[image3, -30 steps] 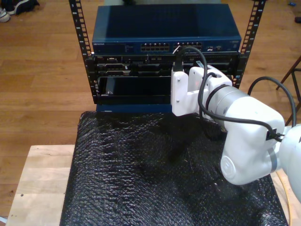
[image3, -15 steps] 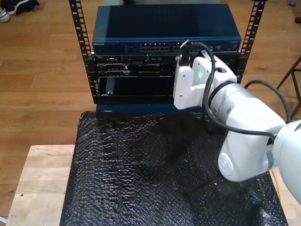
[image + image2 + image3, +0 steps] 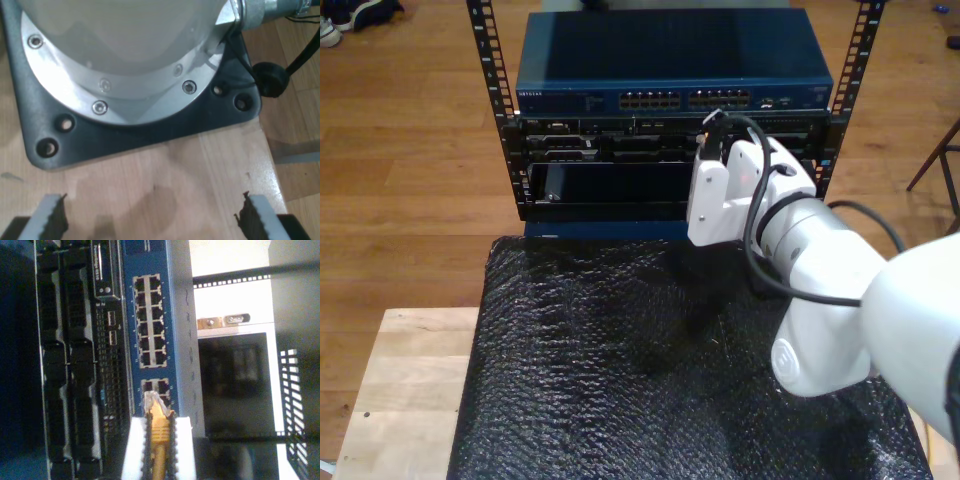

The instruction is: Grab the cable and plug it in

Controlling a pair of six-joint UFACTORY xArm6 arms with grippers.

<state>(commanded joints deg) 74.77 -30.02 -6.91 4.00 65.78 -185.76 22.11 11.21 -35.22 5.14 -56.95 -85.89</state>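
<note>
Your second hand (image 3: 158, 440) is pinching the cable (image 3: 158, 427) between its white fingers (image 3: 134, 447), low in the middle of the second wrist view. The yellow boot sits between the ribbed pads, and the clear plug (image 3: 151, 401) sticks out past the fingertips. The plug tip lies right at the partly hidden block of ports (image 3: 156, 388) on the blue network switch (image 3: 175, 340); you cannot tell from this view whether it is touching or seated. The other block of ports (image 3: 149, 320) on the same blue face stands further along, well apart from the plug.

In the exterior view, the second hand (image 3: 712, 140) is in the upper middle of the frame, up against the front of the rack (image 3: 500, 110), just below the switch (image 3: 670, 60). Its white arm (image 3: 820, 300) comes in from the lower right of the frame, over the black bubble-wrap mat (image 3: 600, 360) that covers the wooden bench (image 3: 390, 400). A black arm cable (image 3: 752, 230) loops over the wrist.

Your first hand (image 3: 150, 220) is spread wide, its two toothed fingertips (image 3: 50, 217) well apart at the lower edge of the first wrist view. It looks at pale wood (image 3: 175, 175) and a dark base plate (image 3: 150, 130) carrying a round metal flange (image 3: 125, 95) with screws.
</note>
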